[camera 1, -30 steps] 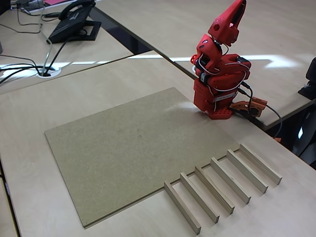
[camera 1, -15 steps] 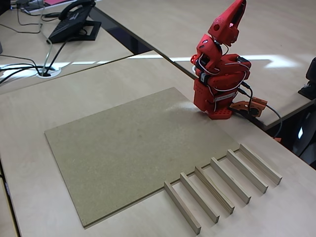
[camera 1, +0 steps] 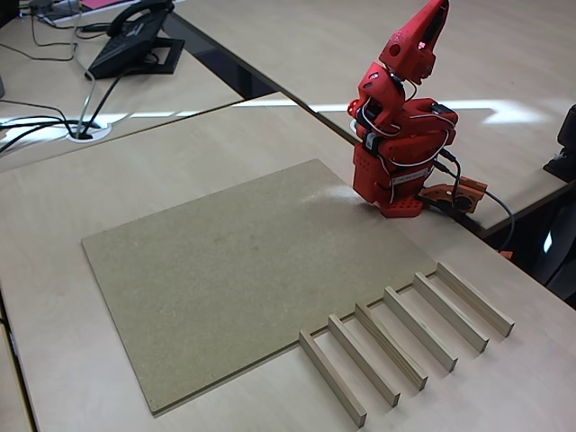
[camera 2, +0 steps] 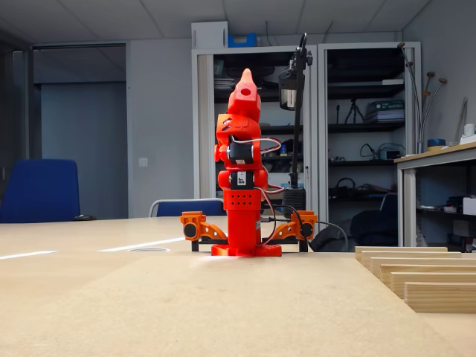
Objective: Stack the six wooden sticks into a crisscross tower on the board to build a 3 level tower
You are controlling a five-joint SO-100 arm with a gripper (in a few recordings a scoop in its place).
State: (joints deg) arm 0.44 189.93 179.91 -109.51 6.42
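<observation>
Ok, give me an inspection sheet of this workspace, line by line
Surface: pale desk; the board lies flat on it, bare.
Job's things: six wooden sticks in a row on the desk along the board's near-right edge, none stacked.
Clutter: a desk phone on the neighbouring desk.
Gripper: the gripper is folded upright over the red base, shut, holding nothing.
Cables: black leads into a desk grommet; wires at the arm's base.
Surroundings: shelving, blue chair.
</observation>
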